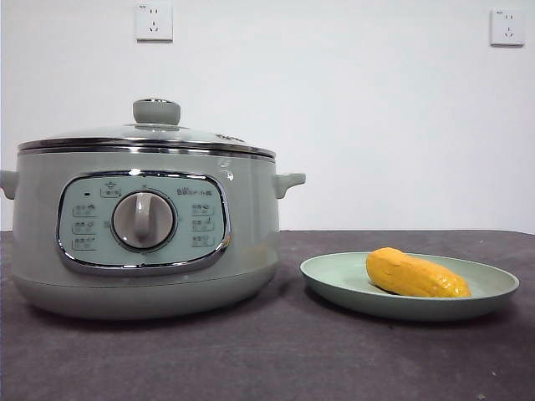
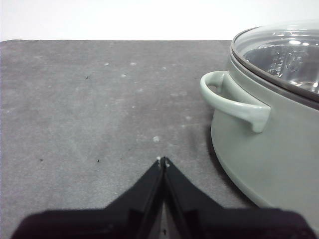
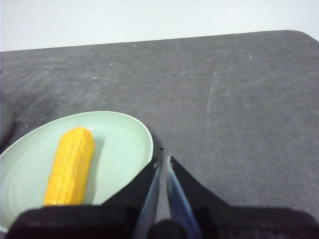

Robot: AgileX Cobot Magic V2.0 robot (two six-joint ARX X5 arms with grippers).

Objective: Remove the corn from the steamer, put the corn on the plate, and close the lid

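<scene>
You have the corn [image 3: 70, 167] lying on the plate [image 3: 127, 144] at the lower left of the right wrist view, just beside but apart from the right gripper [image 3: 162, 159], whose jaws sit nearly together around a thin slit and hold nothing. The left gripper [image 2: 162, 160] is pressed fully together and empty at the bottom centre of its own view, near the steamer [image 2: 269, 164] and its side handle [image 2: 234, 102]. Only your front view shows the lid [image 1: 146, 134] seated on the steamer with its knob [image 1: 156, 111] up, left of the plate, and neither gripper appears there.
</scene>
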